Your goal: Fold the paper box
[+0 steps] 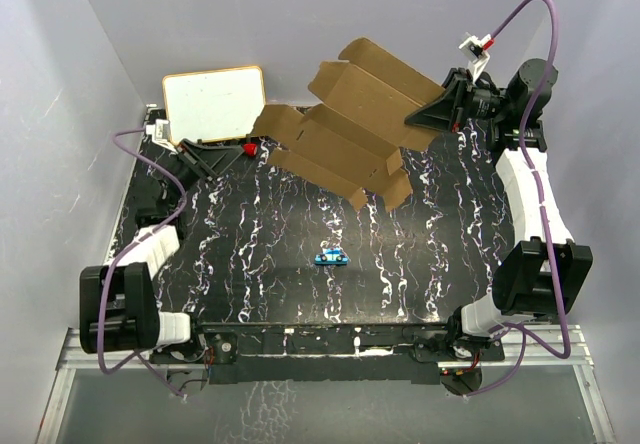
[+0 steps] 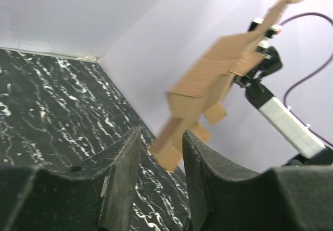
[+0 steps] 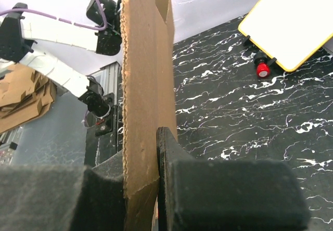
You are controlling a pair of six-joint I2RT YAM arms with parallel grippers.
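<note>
The paper box [image 1: 350,114] is a flat brown die-cut sheet with flaps, lifted at a slant over the back of the table. Its right edge is up in my right gripper [image 1: 425,116], its lower flaps well above the tabletop. In the right wrist view the cardboard [image 3: 143,85] stands edge-on between the jaws of the right gripper [image 3: 140,153], which is shut on it. My left gripper [image 1: 238,154] is raised by the sheet's left end. Seen from the left wrist, the left gripper [image 2: 162,135] shows a gap with nothing in it, and the sheet [image 2: 208,85] hangs ahead, apart from it.
A white board with a tan frame [image 1: 213,102] leans at the back left, a red cap [image 1: 250,149] below it by my left gripper. A small blue toy car [image 1: 330,256] lies mid-table on the black marbled top [image 1: 250,254]. Grey walls close three sides.
</note>
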